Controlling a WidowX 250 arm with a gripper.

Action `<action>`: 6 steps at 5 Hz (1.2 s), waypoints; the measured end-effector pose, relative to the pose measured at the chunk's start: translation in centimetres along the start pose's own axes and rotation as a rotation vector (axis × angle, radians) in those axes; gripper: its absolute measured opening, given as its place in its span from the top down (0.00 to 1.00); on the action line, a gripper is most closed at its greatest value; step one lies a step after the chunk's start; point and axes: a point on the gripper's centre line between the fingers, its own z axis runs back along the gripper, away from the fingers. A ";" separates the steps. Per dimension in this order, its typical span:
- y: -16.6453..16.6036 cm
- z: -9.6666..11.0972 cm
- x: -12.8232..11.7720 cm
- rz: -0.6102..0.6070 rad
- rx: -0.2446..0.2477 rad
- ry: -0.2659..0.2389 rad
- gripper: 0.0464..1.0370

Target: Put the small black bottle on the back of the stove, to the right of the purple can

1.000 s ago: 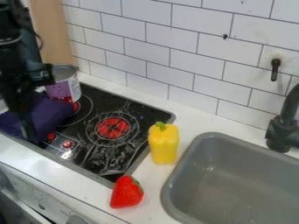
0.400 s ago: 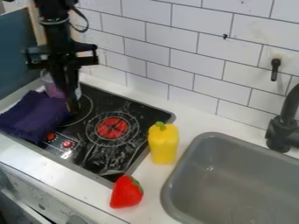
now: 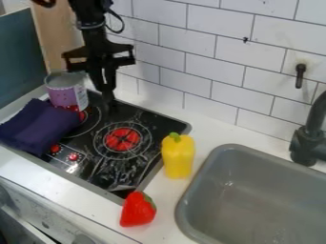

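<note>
Take the red burner (image 3: pixel 123 139) as your clock's centre. Your hand (image 3: pixel 109 101) hangs over the cooktop (image 3: pixel 153 121) toward 11:30; it is open only narrowly, and no object is visible in it. The purple can (image 3: pixel 64 95) stands upright near it at about 10:30, and the folded dark cloth (image 3: pixel 38 126) lies at 9 o'clock, over the cooktop's edge. You can't tell whether cloth and can touch.

Mind that can: a sweep toward 9 o'clock, made low, could clip its side and tip it over. If the cloth does lie against its base, a tug on the fabric could drag the can along. Going too low risks pressing the tips into the hard glass, since their clearance is unclear. Swing wide toward 12 and you may knock the tiled wall (image 3: pixel 210 71). The yellow pepper (image 3: pixel 178 157) near 4 and the strawberry (image 3: pixel 138 209) near 6, both on the counter (image 3: pixel 167 205), could roll if bumped.
</note>
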 end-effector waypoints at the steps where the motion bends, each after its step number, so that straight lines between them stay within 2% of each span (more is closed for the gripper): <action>1: -0.5 -1.5 1.4 0.012 0.002 -0.006 0.87; 2: -0.9 -2.8 2.6 0.027 0.052 0.004 0.87; 3: -1.5 -3.0 3.2 0.028 0.084 0.010 0.87; 5: -1.6 -3.2 3.3 0.049 0.109 0.011 0.87; 6: -1.4 -3.1 3.0 0.057 0.110 0.010 0.83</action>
